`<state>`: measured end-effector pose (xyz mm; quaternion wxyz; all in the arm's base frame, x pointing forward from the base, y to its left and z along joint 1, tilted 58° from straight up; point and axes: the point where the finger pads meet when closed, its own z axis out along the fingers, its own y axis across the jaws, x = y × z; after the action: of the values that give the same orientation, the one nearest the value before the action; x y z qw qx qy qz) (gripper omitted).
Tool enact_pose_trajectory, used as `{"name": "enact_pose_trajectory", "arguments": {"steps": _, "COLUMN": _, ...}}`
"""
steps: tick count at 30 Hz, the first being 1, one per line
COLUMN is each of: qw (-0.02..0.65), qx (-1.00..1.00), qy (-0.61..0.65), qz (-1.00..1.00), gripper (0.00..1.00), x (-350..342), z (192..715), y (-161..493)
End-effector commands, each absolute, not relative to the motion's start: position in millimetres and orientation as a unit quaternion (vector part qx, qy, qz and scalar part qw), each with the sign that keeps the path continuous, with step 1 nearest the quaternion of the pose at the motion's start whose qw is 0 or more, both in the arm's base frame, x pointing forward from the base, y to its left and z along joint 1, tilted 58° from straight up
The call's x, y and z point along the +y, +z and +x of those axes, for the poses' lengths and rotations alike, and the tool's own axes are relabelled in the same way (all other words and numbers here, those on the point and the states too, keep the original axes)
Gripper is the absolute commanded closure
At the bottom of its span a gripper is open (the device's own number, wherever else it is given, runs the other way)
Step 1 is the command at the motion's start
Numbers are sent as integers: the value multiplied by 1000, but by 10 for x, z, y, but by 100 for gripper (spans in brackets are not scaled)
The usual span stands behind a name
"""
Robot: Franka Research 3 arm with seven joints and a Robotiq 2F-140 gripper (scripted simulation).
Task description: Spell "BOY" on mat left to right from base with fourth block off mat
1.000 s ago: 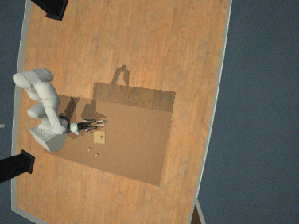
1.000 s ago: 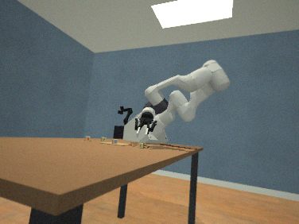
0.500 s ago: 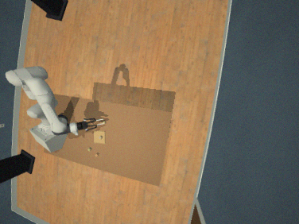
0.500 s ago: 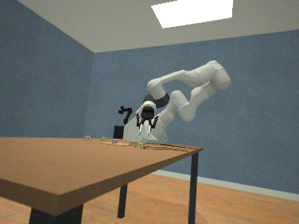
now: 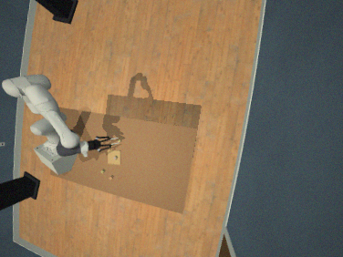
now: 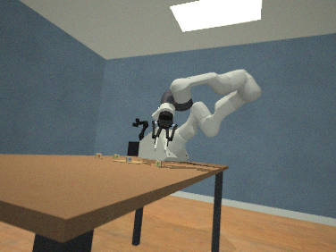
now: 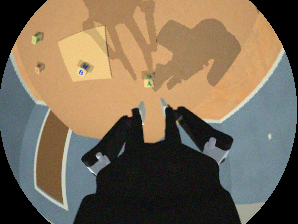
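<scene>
Lone block lies just ahead of the parted pincer, off the mat

From the top, the pincer (image 5: 115, 141) (image 6: 161, 150) (image 7: 152, 105) reaches out from the arm's base, its long axis running outward over the tabletop (image 5: 155, 173) (image 6: 89, 179) (image 7: 90, 110). The lone block (image 5: 119, 141) (image 6: 158, 163) (image 7: 148, 80) shows near the fingertips, partly lost among them. The mat (image 5: 110, 161) (image 6: 120, 161) (image 7: 92, 45) lies to the robot's right of it, bearing the blue-lettered block (image 5: 116, 158) (image 6: 129, 159) (image 7: 83, 68). Farther right sit the green-marked block (image 5: 103, 171) (image 6: 116, 156) (image 7: 37, 37) and the reddish-marked block (image 5: 111, 178) (image 6: 98, 155) (image 7: 39, 67), both off the mat. No letter can be read here.

The exterior view has the pincer pointing down, above the lone block and apart from it. The mat is a thin sliver at this low angle.

In the wrist view, the fingers stand partly open with nothing between them. The lone block appears beyond the gap, nearly in line with it; a small alignment and a descent seem called for. Its green marks are too blurred to name a letter, so whether it belongs in BOY is uncertain.

Over the last second the hand (image 5: 119, 141) (image 6: 160, 149) (image 7: 152, 105) has tipped over: its fingers, which pointed more outward above the desk (image 5: 219, 68) (image 6: 89, 179) near the mat (image 5: 110, 161) (image 6: 120, 161) (image 7: 95, 42), now slope more steeply down toward the desk beside the mat. Behind it, the arm's (image 5: 41, 97) (image 6: 223, 82) raised elbow has shifted back, so that it now lies farther from the mat than in both earlier top views.
</scene>
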<state>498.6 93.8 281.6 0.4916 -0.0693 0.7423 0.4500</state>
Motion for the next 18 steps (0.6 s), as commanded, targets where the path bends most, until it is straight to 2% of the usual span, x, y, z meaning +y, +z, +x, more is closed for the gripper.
{"name": "enact_pose_trajectory", "arguments": {"steps": 1, "qw": 433, "qx": 770, "qy": 466, "qz": -48, "gripper": 75, "x": 890, "z": 4964, "y": 2752}}
{"name": "enact_pose_trajectory", "arguments": {"steps": 6, "qw": 415, "qx": 779, "qy": 467, "qz": -60, "gripper": 75, "x": 883, "z": 4961, "y": 2772}}
{"name": "enact_pose_trajectory", "arguments": {"steps": 18, "qw": 321, "qx": 823, "qy": 455, "qz": -112, "gripper": 75, "x": 817, "z": 4969, "y": 2824}}
